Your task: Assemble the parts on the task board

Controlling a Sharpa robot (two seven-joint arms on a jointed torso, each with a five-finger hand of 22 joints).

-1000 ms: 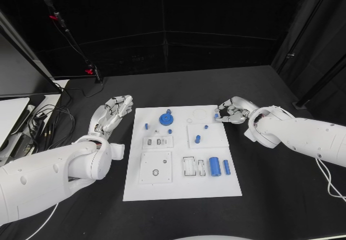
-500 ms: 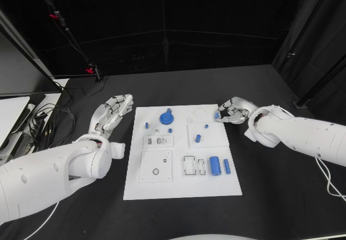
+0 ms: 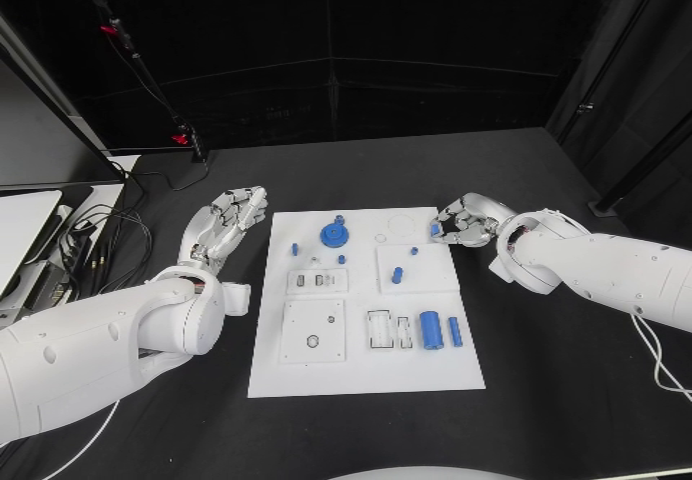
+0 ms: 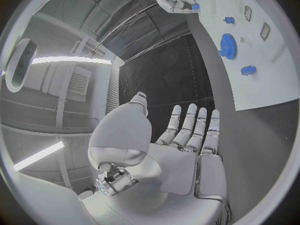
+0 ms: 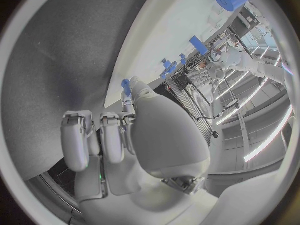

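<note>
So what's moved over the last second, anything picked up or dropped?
Almost nothing. The right hand still pinches a small blue part at the task board's far right corner, shifted at most a hair. The left hand stays flat and empty beside the board's left edge. The gear and the other parts lie where they were.

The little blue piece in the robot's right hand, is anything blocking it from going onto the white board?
Nothing visible does. The right hand holds the small blue piece right at the task board's far right edge, with bare white board beside it. The blue gear sits farther left.
</note>
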